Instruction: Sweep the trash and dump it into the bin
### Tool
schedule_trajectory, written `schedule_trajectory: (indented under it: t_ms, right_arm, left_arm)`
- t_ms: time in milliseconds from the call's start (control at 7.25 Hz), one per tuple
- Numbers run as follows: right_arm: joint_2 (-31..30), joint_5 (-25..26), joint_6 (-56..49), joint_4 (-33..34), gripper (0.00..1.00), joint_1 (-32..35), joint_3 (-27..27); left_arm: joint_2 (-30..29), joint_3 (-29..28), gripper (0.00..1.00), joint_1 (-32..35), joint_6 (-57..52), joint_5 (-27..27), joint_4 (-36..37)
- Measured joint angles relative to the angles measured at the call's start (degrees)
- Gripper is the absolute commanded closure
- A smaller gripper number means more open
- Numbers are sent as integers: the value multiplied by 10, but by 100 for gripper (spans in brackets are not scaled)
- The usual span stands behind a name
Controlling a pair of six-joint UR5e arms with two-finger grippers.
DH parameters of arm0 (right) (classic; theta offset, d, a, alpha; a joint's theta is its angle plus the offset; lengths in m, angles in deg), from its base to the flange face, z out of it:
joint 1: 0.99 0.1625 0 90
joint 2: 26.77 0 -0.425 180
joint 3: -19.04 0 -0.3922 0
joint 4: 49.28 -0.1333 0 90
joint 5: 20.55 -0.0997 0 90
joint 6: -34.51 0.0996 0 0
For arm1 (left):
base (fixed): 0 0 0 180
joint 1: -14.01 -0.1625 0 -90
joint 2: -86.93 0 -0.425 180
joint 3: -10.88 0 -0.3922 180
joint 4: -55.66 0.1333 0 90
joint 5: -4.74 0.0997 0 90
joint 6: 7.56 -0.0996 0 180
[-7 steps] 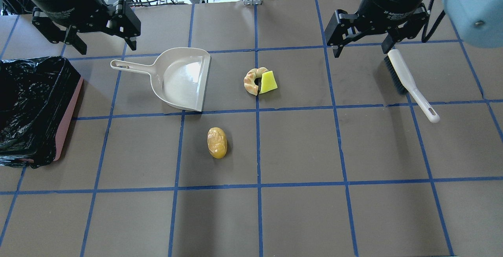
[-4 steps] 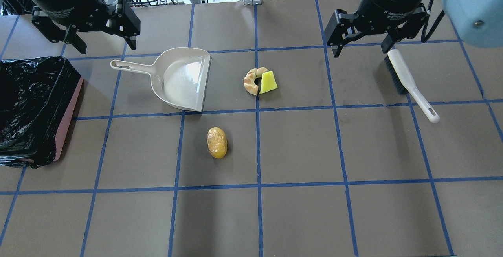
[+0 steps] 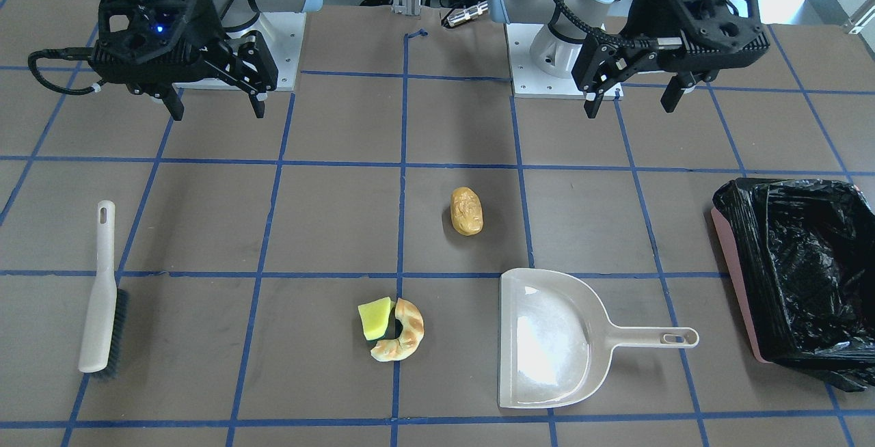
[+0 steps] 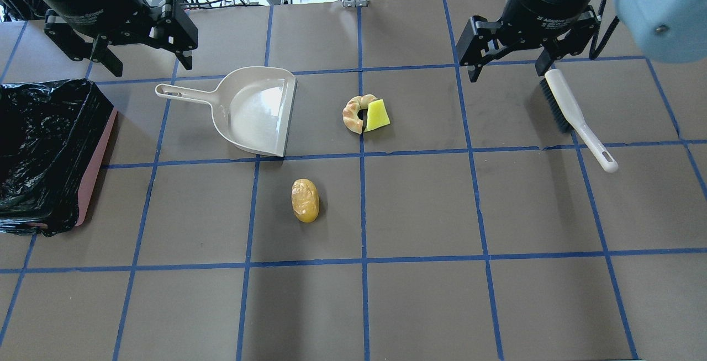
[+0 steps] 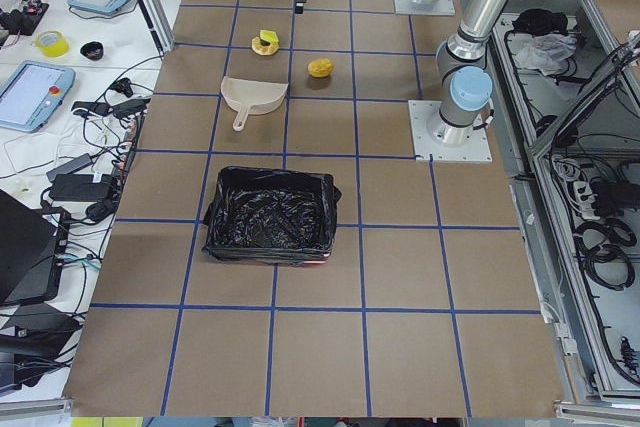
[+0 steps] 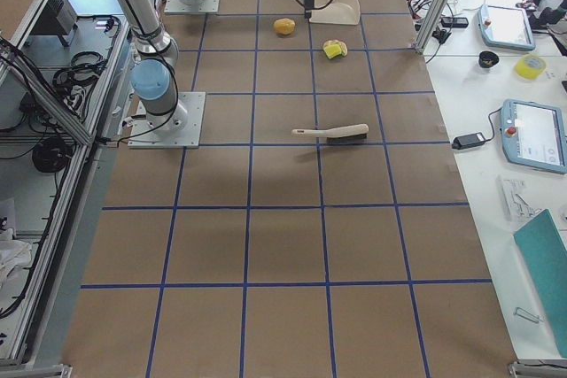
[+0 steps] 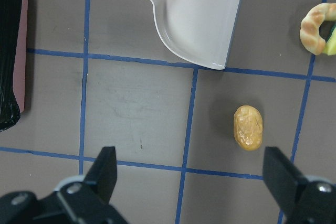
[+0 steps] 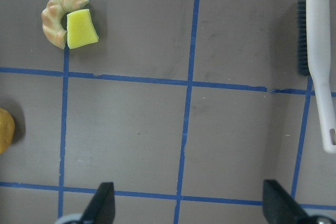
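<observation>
Though against the sponge, croissant outside dustpan

One potato lump, one sponge, one croissant piece, one dustpan, one brush, one bin.

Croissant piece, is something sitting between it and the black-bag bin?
Yes: the dustpan lies flat between the croissant piece and the bin, with its wide mouth turned toward that piece. Nothing else sits on that path.
</observation>
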Motion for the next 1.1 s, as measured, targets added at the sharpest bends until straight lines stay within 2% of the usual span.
schedule_trajectory:
  t_ms: [276, 552, 690, 966, 1103]
  right_arm:
    - [21, 2, -131, -4, 1, -90, -1]
    - [51, 39, -266, 0, 6, -181, -24]
    - [66, 59, -300, 16, 4, -201, -50]
    - [87, 73, -352, 86, 4, -220, -116]
    - [100, 73, -373, 137, 5, -235, -149]
  left_arm:
    - [-8, 2, 0, -3, 35, -1, 18]
    - [-14, 17, 0, -6, 207, 23, 70]
    - [-22, 40, 0, -9, 314, 28, 98]
    - [-54, 85, 0, -35, 492, 27, 151]
    - [-73, 94, 0, -57, 542, 21, 174]
